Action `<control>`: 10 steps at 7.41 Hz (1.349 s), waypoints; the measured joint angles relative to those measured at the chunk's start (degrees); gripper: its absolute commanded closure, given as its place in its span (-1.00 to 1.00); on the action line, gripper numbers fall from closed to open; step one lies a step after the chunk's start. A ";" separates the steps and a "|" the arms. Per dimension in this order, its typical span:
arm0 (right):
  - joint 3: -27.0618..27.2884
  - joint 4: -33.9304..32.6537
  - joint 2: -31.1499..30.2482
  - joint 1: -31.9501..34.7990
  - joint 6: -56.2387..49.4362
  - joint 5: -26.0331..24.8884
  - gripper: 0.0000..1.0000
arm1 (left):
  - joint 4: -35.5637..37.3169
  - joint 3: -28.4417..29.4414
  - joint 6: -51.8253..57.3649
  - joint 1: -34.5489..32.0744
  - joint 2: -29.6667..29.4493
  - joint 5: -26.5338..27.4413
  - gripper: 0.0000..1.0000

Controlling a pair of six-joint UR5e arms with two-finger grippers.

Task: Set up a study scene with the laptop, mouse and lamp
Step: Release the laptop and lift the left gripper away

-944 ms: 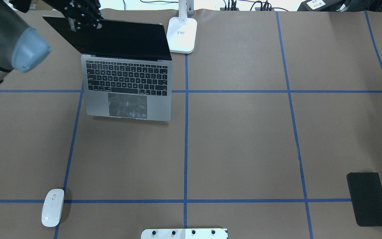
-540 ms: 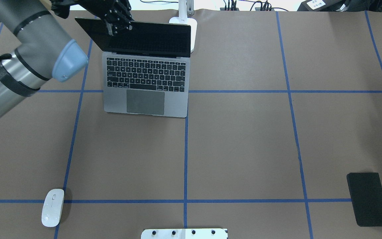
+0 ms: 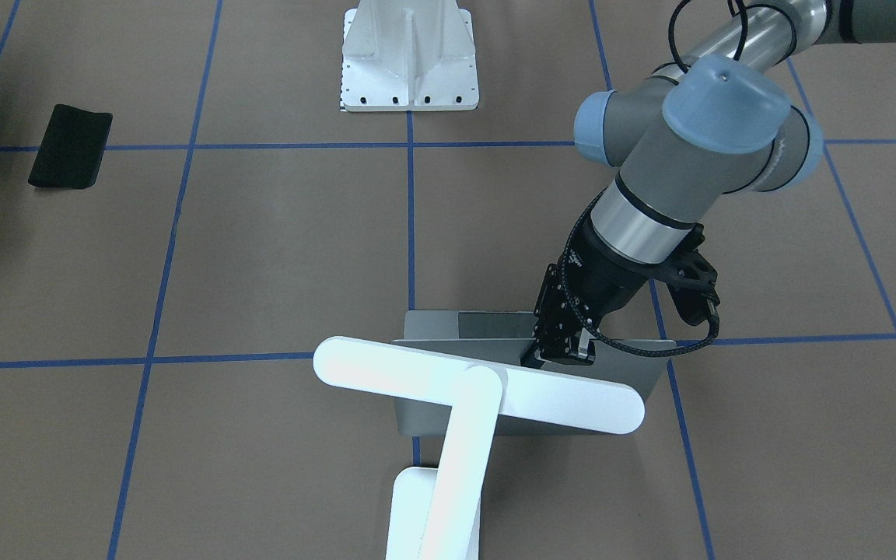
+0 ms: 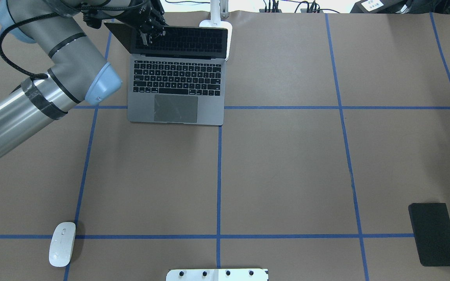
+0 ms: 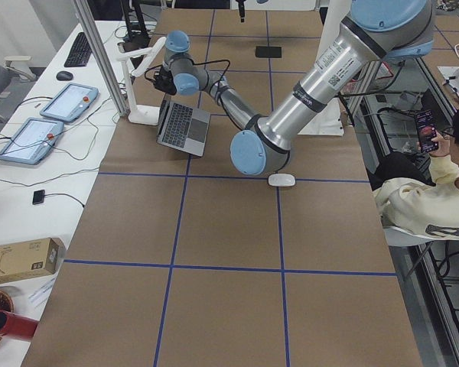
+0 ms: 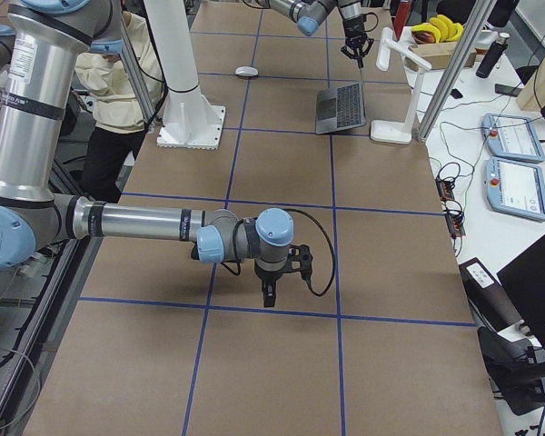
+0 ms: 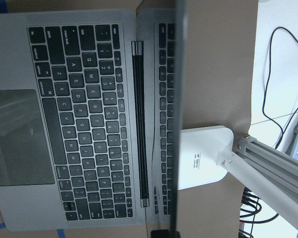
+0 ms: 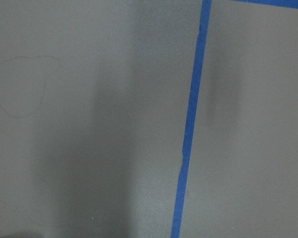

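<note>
Grey metal, the laptop (image 4: 176,93) stood open at the counter's (image 4: 287,164) far left, just in front of the lamp (image 3: 479,389), with the left fingers (image 4: 148,34) closed on the top edge of its lid. Those two looked roughly placed. The mouse (image 4: 62,244) lay well apart near the robot's edge, so bringing it beside the laptop probably remained. The overhead view caught the mouse but only a sliver of lamp base. The front-facing view showed the lamp's bar head and slanted arm across the lid, and no mouse. The right fingers (image 6: 269,295) hung over bare counter, and they were open.
</note>
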 measured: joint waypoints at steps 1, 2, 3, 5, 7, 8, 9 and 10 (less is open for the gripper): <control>-0.03 -0.07 0.00 0.00 0.00 0.00 -0.99 | -1.12 1.16 0.00 0.90 -0.24 1.77 1.00; -0.04 -0.12 0.00 0.00 0.00 0.00 -0.99 | -2.26 2.28 0.00 1.61 -0.38 3.32 1.00; -0.05 -0.15 -0.01 0.00 0.00 0.00 -0.99 | -3.48 3.33 0.04 2.23 -0.38 4.43 1.00; -0.08 -0.18 0.09 0.00 0.00 0.00 -0.99 | -5.26 4.18 0.57 3.04 -0.07 5.49 -0.76; -0.12 -0.24 0.22 0.00 0.00 0.00 -0.99 | -5.52 3.60 1.19 3.04 0.24 5.49 -0.98; -0.19 -0.24 0.27 0.00 0.00 0.00 -1.00 | -5.19 2.30 1.94 2.93 0.92 5.31 -0.98; -0.23 -0.21 0.31 0.00 0.00 0.00 -0.99 | -4.31 -0.78 3.65 2.54 3.09 4.35 -0.98; -0.23 -0.06 0.40 -0.03 0.06 0.02 -0.99 | -2.23 -5.40 6.84 1.71 6.18 2.42 -0.98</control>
